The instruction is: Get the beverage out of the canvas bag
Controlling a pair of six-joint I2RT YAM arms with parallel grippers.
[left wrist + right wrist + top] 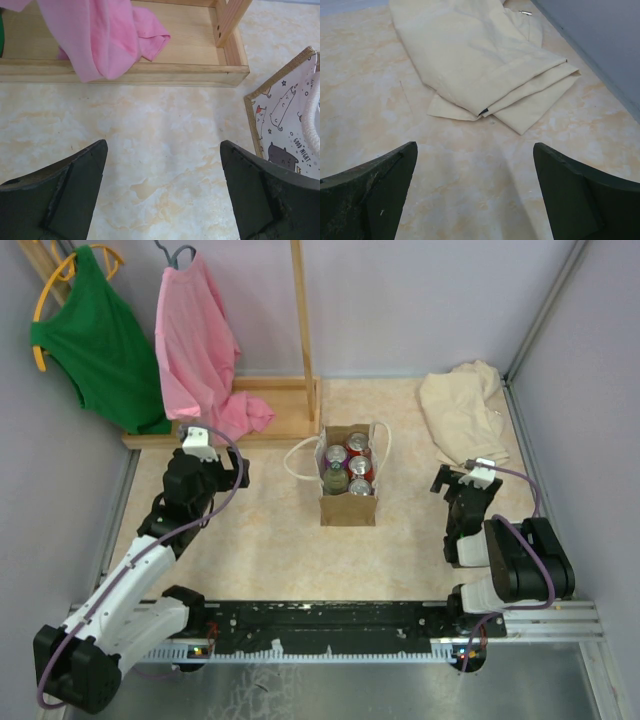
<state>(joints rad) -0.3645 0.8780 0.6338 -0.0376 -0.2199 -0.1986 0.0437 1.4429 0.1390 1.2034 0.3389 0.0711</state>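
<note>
Bag (349, 502) stands upright, centred, mouth up, so the cans (346, 468) sit exposed for a top grab. I read left gripper (162, 160) and right gripper (475, 160) both spread, empty, flanking it (neither touching).

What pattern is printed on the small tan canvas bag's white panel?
Cartoon cats and stars on the small tan canvas bag, clearest in left wrist view.

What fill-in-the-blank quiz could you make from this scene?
1. The left gripper and right gripper are both ____.
2. The beverage cans stand inside the ____.
3. The garment hanging beside the green garment is coloured ____.
4. The beige cloth lies ahead of the ____ arm.
Missing: open; canvas bag; pink; right.
</note>
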